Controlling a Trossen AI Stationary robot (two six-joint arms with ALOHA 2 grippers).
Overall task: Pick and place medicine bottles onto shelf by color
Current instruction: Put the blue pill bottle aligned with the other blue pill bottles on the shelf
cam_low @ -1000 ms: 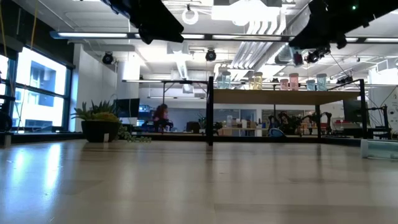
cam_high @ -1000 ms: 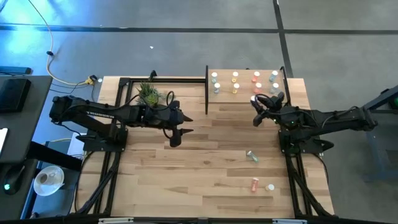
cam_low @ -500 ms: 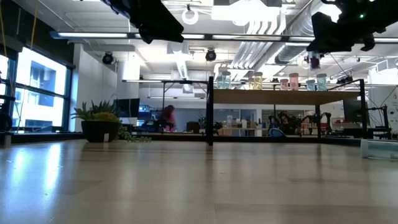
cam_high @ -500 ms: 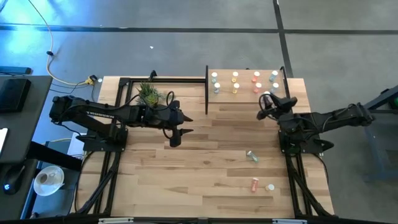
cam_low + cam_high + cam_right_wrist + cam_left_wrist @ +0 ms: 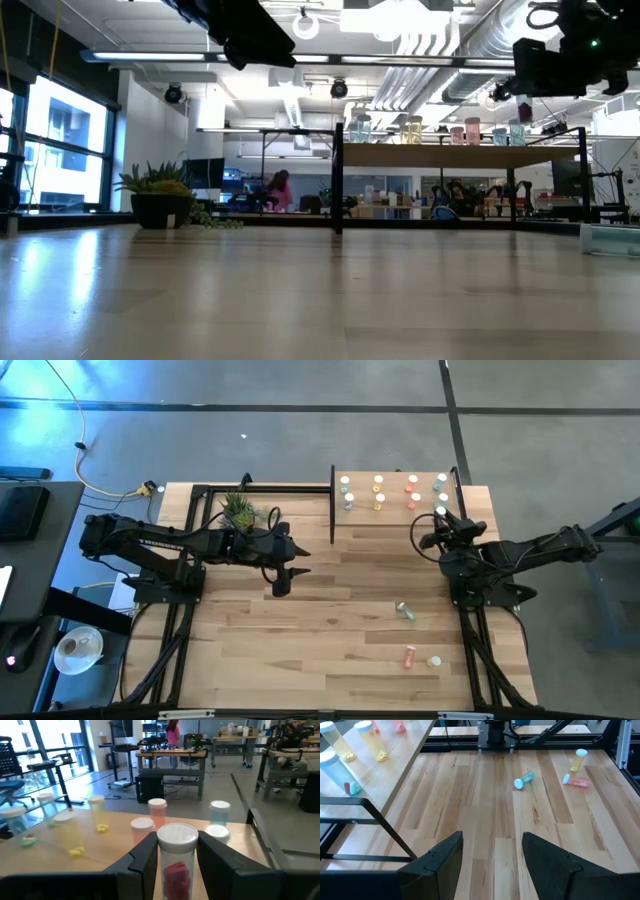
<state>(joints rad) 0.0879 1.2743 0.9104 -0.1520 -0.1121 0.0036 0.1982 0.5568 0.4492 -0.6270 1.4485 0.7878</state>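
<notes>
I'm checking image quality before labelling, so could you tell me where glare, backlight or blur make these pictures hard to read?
Low view: bright ceiling lights and windows leave both arms as dark silhouettes, and the near tabletop is soft with sheen. Right wrist view: the right gripper and its red-filled bottle are sharp enough, the room behind is washed out. High view: even light, though the shelf bottles are small.
</notes>
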